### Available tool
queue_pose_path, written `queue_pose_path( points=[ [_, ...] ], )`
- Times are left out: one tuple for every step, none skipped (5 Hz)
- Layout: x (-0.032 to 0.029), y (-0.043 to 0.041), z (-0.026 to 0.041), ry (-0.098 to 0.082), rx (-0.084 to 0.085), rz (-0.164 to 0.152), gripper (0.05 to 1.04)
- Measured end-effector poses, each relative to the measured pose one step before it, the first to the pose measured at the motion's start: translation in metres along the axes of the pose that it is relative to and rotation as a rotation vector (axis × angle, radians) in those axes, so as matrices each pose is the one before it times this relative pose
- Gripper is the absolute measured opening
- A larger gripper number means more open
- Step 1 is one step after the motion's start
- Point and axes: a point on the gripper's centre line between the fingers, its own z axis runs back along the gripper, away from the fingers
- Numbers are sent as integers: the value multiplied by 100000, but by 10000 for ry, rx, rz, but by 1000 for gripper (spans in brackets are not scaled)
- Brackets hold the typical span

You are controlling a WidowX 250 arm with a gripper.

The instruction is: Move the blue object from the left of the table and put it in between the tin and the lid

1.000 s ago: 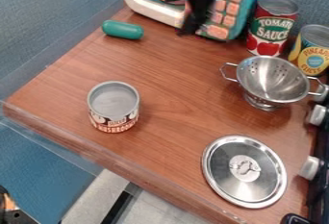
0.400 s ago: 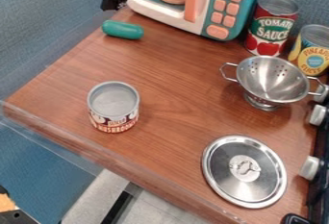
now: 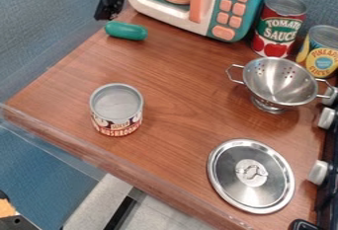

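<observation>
1. Capsule (image 3: pixel 125 30), teal: lay on its side at the table's (image 3: pixel 178 86) far left, near the microwave (image 3: pixel 168 15).
2. Gripper (image 3: pixel 107 13), black: hung at the far left, just beyond the capsule; whether its jaws were spread or together could not be told.
3. Tin (image 3: pixel 117 109): stood upright, left, nearer than the capsule.
4. Lid (image 3: pixel 251 176), round, metal: lay flat, near right, well apart from the tin.
5. Colander (image 3: pixel 280 83), metal: stood upright, right, beyond the lid.
6. Red can (image 3: pixel 280 26) and yellow can (image 3: pixel 322 51): stood far right, behind the colander.
</observation>
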Motion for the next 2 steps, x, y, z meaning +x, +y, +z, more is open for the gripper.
queue_pose_path(
  points=[
    [254,-83,-937,-115,-992,-465,1001],
    [348,-14,-882,-139,-796,-414,1001]
  ],
)
